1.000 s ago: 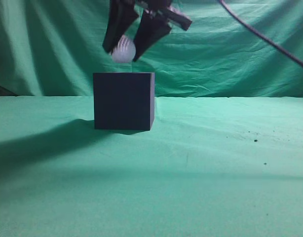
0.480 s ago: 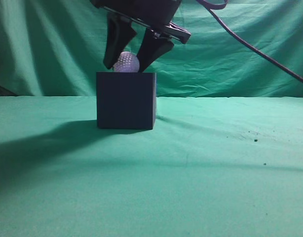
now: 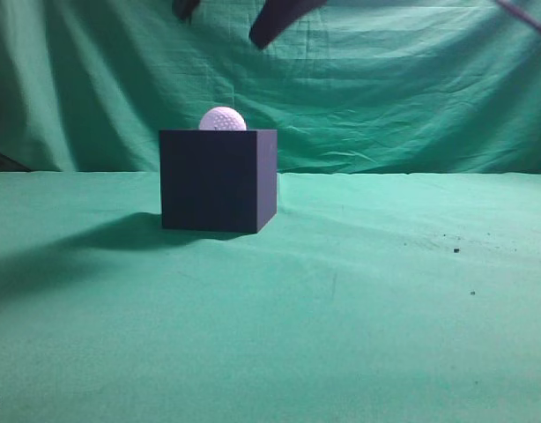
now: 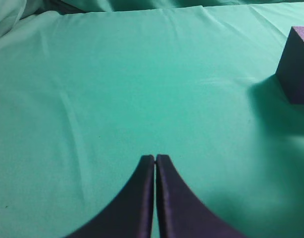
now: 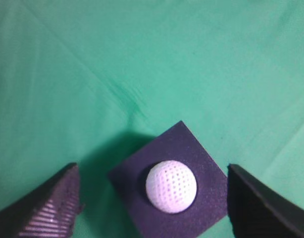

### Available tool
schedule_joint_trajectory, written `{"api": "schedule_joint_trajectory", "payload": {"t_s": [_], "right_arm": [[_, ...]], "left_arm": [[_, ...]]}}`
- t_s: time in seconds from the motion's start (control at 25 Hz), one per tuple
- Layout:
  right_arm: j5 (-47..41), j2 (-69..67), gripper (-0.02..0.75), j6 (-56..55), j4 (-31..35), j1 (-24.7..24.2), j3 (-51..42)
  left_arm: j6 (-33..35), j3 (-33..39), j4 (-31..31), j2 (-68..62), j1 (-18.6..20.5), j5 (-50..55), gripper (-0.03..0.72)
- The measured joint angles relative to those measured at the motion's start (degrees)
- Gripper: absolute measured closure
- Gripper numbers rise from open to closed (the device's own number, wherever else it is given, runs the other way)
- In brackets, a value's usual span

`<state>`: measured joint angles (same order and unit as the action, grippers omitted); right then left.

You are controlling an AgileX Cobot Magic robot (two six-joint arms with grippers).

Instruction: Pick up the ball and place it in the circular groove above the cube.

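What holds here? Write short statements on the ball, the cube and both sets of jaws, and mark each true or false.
1. The ball sits on top of the cube. True.
2. The right gripper is clamped on the ball. False: its jaws are spread wide, clear of the ball.
3. The left gripper has its jaws pressed together. True.
4. The ball lies on the green cloth beside the cube. False: it rests in the cube's top face.

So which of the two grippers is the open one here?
The right gripper: its fingers stand wide apart above the golf ball on the cube. The left gripper is shut, fingertips pressed together over bare cloth.
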<state>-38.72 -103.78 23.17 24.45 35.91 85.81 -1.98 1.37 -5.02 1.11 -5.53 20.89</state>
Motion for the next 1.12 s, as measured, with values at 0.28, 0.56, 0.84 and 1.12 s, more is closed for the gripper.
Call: {"api": "schedule_joint_trajectory", "payload": {"t_s": [0.28,0.56,0.84,1.12], "right_arm": [[-12.68,8.85,0.316,-7.28,-4.23,0.00,0.00],[-31.17,17.94,0.738,-20.70,-17.96,0.00,0.00],[-32.77,31.22,0.738,-25.34,-22.84,0.00,-6.09],[-33.49,49.10,0.738,-28.05,-23.33,0.00,-20.12]], "left_arm": [[0.00,0.00,0.00,0.00,0.00,0.00,0.688],[0.00,0.00,0.00,0.00,0.00,0.00,0.688],[0.00,0.00,0.00,0.00,0.00,0.00,0.688],[0.00,0.00,0.00,0.00,0.00,0.00,0.688]]}}
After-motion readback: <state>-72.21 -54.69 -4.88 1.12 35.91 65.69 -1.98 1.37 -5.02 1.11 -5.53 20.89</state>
